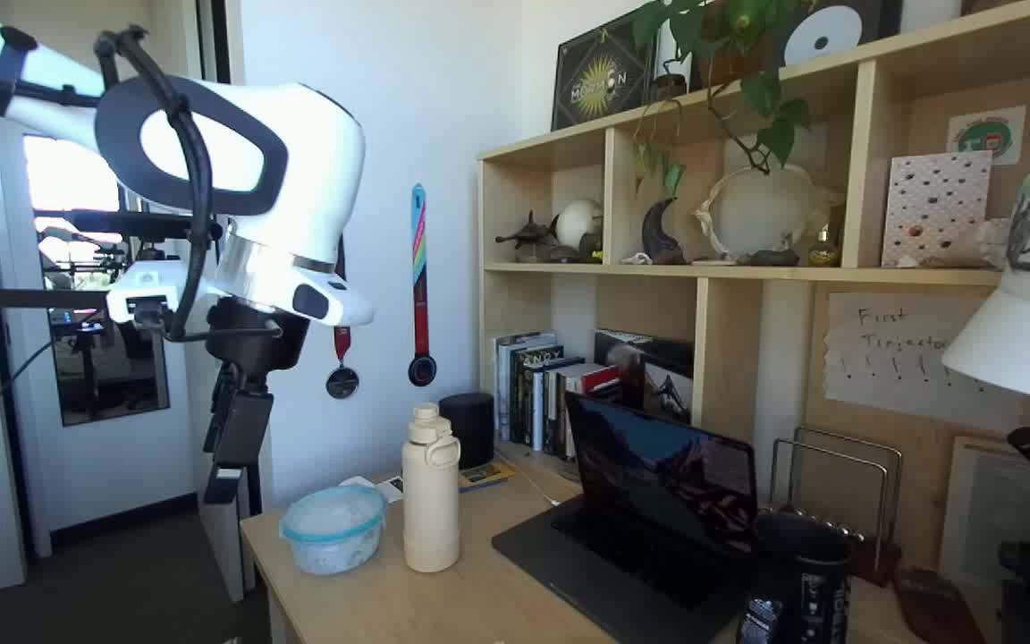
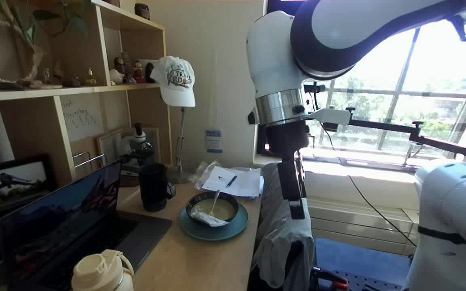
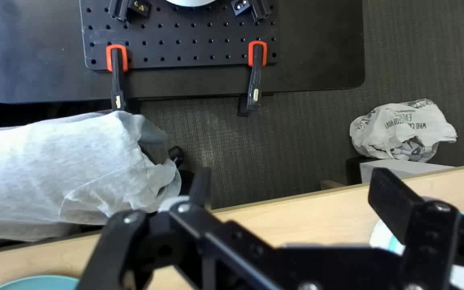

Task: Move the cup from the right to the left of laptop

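The cup is a black mug with a handle point(image 1: 797, 581), standing upright at the right side of the laptop. It also shows beyond the laptop in an exterior view point(image 2: 154, 188). The dark laptop point(image 1: 658, 501) is open on the wooden desk, and it appears in an exterior view point(image 2: 83, 218). My gripper point(image 1: 224, 483) hangs pointing down, above and off the desk's front edge, well away from the cup; it also shows in an exterior view point(image 2: 296, 210). In the wrist view the gripper's fingers point(image 3: 296, 193) are wide apart with nothing between them. Cup and laptop are out of the wrist view.
A cream bottle point(image 1: 431, 510) and a blue-lidded container point(image 1: 333, 528) stand left of the laptop. A black bowl point(image 2: 233, 198) with a spoon sits on a teal plate point(image 2: 217, 235) near the cup. A microscope point(image 2: 139, 147) and shelf point(image 1: 747, 271) are behind. A covered chair point(image 2: 273, 238) adjoins the desk.
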